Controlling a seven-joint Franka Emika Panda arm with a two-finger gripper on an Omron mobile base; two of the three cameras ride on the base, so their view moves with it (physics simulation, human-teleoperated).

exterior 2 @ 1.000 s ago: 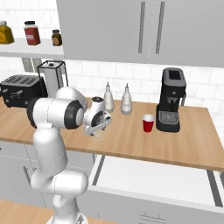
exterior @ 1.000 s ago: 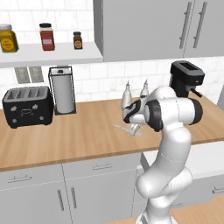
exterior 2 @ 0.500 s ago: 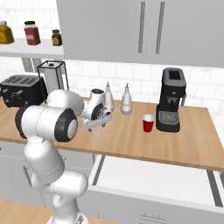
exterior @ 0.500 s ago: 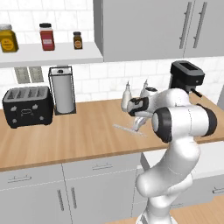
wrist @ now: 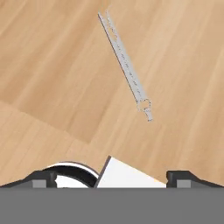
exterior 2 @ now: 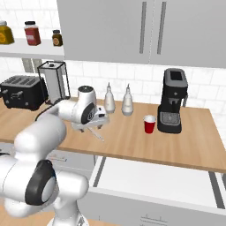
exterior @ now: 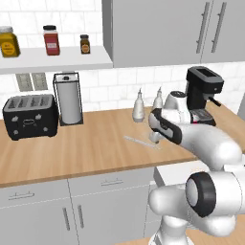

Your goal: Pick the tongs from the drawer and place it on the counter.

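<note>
The tongs (exterior: 141, 141) lie flat on the wooden counter (exterior: 86, 143), a thin pale stick near its front edge, also seen as the tongs (exterior 2: 96, 134) and the tongs (wrist: 125, 63). My gripper (exterior: 154, 139) hovers just right of them, open, nothing between its fingers. In the hand view the gripper (wrist: 111, 177) has its tips spread wide, and the tongs lie apart from them on the wood. The drawer (exterior 2: 150, 178) stands pulled out below the counter, its white interior bare.
Two white bottles (exterior 2: 118, 99) stand behind my hand. A red cup (exterior 2: 150, 124) and a black coffee machine (exterior 2: 173, 101) are to the right. A toaster (exterior: 29, 116) and a paper towel holder (exterior: 68, 98) stand at the left.
The tongs still rest on the counter. The gripper has opened, and the arm has swung round over the counter.
</note>
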